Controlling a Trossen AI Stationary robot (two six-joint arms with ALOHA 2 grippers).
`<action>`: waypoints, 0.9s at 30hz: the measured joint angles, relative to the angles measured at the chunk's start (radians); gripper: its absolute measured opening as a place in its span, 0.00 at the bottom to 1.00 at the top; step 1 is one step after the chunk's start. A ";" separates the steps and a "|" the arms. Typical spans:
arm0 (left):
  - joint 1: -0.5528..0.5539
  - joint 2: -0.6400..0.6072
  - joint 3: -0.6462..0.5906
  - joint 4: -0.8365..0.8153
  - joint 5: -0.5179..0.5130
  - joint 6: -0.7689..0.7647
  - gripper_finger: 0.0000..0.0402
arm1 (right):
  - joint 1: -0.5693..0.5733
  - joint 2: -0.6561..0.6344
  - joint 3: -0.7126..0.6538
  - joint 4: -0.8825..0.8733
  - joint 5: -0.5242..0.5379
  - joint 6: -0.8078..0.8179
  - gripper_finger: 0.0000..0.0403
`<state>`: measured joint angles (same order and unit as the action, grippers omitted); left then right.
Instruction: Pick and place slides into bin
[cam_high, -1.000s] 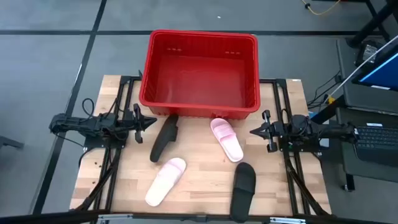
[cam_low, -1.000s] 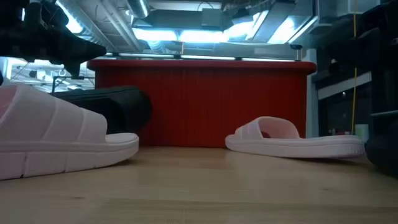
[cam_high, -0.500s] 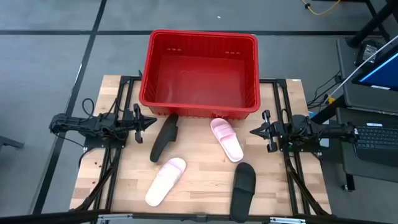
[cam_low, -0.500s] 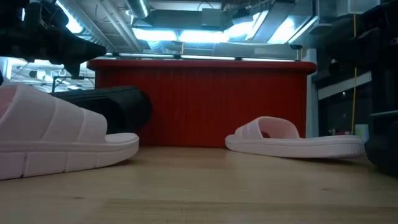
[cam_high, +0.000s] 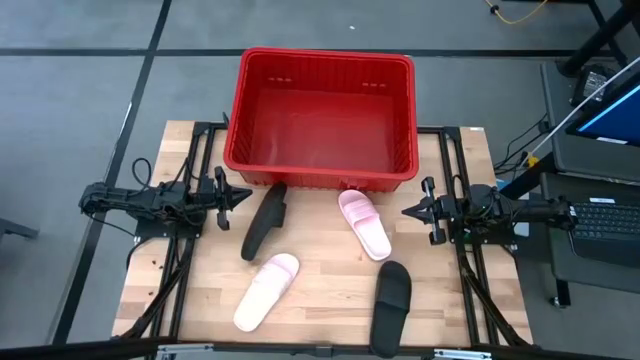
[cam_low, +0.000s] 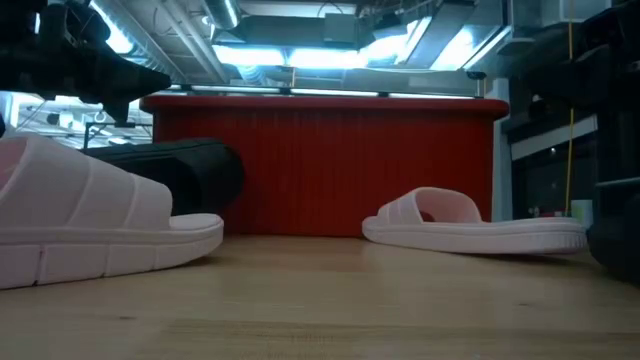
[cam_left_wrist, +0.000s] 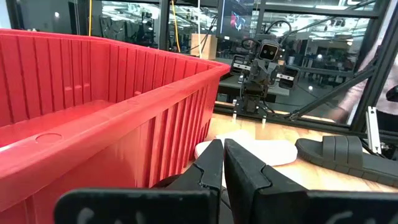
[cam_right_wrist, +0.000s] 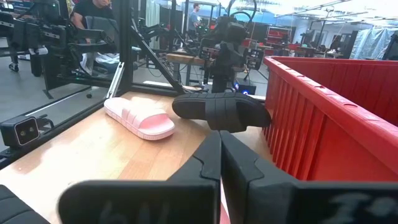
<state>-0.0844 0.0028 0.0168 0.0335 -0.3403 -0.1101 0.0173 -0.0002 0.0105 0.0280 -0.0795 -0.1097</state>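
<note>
Nothing has moved; left end effector (cam_high: 246, 194) and right end effector (cam_high: 405, 211) hover closed.

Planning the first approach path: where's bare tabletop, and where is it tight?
Free: the strip between the left frame rail and the near pink slide, the patch between the two black slides, and the whole floor of the bin. Tight: along the bin's near wall, where one black and the far pink slide sit close.
</note>
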 joint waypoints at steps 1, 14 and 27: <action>0.000 0.000 0.000 0.000 0.000 0.000 0.03 | 0.000 0.000 0.000 0.000 0.000 0.000 0.01; 0.000 0.000 0.000 0.000 0.000 0.000 0.03 | 0.000 0.000 0.000 0.000 0.000 0.000 0.01; 0.000 0.000 0.000 0.000 0.000 0.000 0.02 | 0.000 0.000 0.000 0.000 0.000 0.000 0.01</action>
<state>-0.0845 0.0028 0.0170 0.0338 -0.3401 -0.1101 0.0170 -0.0002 0.0105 0.0279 -0.0795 -0.1098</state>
